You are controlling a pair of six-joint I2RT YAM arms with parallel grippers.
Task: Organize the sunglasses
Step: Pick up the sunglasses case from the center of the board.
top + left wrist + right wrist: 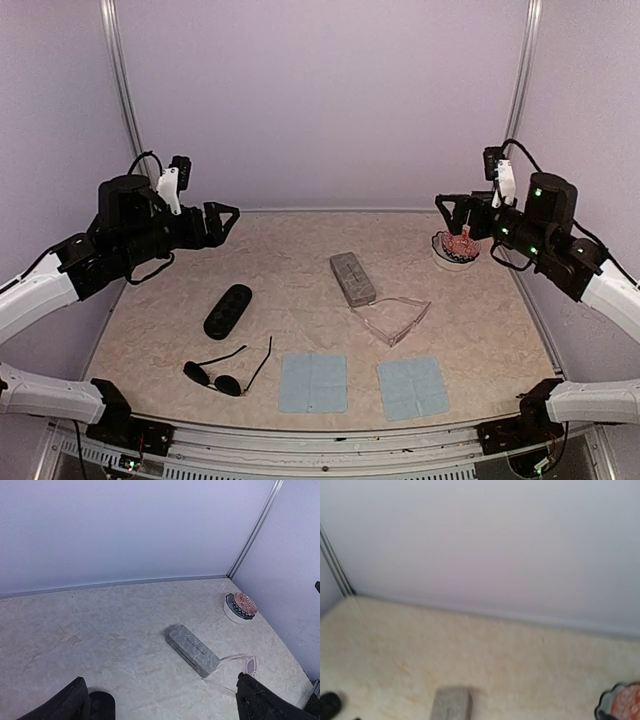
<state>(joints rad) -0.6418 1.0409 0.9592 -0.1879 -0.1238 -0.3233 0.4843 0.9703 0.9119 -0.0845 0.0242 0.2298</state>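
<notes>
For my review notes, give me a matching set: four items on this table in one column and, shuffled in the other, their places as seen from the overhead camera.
Items
1. black wire-framed sunglasses with dark lenses
2. clear pinkish plastic sunglasses
3. black oval glasses case
4. grey rectangular case

Places
A. mid-table, farthest back of the four
B. front left, beside the left blue cloth
C. just behind the right blue cloth
D. left half, behind the dark-lensed pair

Pairs: 1-B, 2-C, 3-D, 4-A
</notes>
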